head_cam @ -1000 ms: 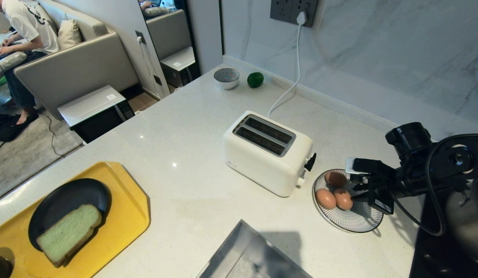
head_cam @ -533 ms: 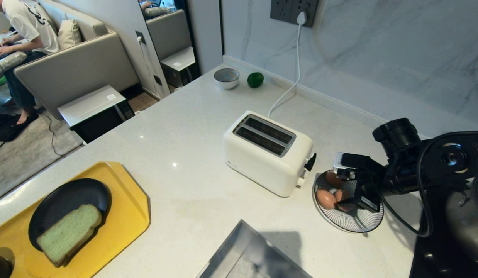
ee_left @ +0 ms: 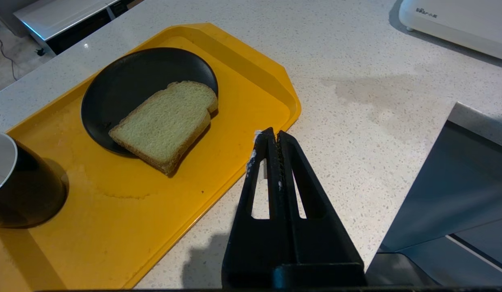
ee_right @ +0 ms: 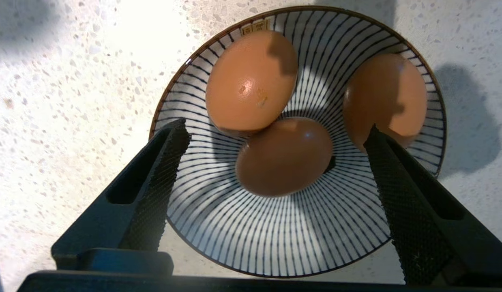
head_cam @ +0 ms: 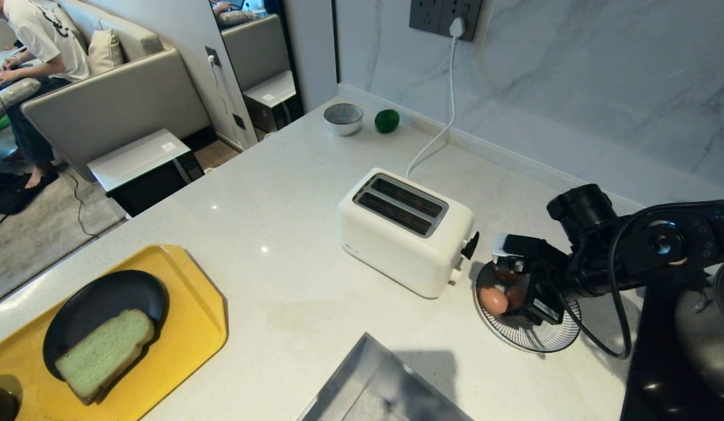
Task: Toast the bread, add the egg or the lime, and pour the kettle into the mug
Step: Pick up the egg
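Note:
The pale green bread lies on a black plate on a yellow tray. The black mug stands on the tray's near corner. The lime rests at the counter's far edge by the wall. Three brown eggs sit in a striped bowl right of the white toaster. My right gripper hangs open just above the bowl, its fingers either side of the middle egg and holding nothing. My left gripper is shut and empty beside the tray. The kettle is partly in view at the far right.
A small grey patterned bowl stands next to the lime. The toaster's white cord runs to a wall socket. A grey metal panel sits at the near edge. A black surface lies at the right. A person sits on a sofa far left.
My right gripper has moved left over the striped bowl and opened wide above the eggs. The left gripper, bread and toaster have not moved.

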{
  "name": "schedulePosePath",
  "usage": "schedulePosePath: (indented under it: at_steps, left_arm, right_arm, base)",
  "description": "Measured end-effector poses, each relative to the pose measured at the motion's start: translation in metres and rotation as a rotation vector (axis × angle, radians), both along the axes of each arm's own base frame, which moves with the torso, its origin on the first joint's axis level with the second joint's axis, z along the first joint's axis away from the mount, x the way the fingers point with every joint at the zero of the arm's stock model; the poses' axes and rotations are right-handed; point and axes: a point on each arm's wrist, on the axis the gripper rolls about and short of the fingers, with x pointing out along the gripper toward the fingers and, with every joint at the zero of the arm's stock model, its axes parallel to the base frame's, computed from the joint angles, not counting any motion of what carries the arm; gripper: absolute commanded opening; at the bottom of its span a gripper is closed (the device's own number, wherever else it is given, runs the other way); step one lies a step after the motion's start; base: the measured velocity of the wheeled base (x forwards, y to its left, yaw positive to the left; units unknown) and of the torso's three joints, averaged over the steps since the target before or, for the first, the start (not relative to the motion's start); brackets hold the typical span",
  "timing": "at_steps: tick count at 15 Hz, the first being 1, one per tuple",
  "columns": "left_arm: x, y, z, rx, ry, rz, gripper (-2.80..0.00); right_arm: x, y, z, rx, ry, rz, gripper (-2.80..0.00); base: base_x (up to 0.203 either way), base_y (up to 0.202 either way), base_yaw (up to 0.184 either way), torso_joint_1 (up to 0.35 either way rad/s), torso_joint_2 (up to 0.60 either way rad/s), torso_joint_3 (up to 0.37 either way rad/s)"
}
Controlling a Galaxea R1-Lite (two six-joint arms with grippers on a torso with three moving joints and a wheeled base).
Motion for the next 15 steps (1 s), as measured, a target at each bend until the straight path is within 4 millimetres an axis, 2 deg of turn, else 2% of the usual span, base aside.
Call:
schedulePosePath:
  at_steps: [15]
  left_arm:
    - [0.0, 0.0, 0.0, 0.0, 0.0, 0.0, -2.8]
  right_arm:
    - [-0.001, 0.01, -0.002, 0.025, 0.02, -0.034, 0.0]
  base:
    - [0.0, 0.0, 0.0, 0.0, 0.0, 0.0]
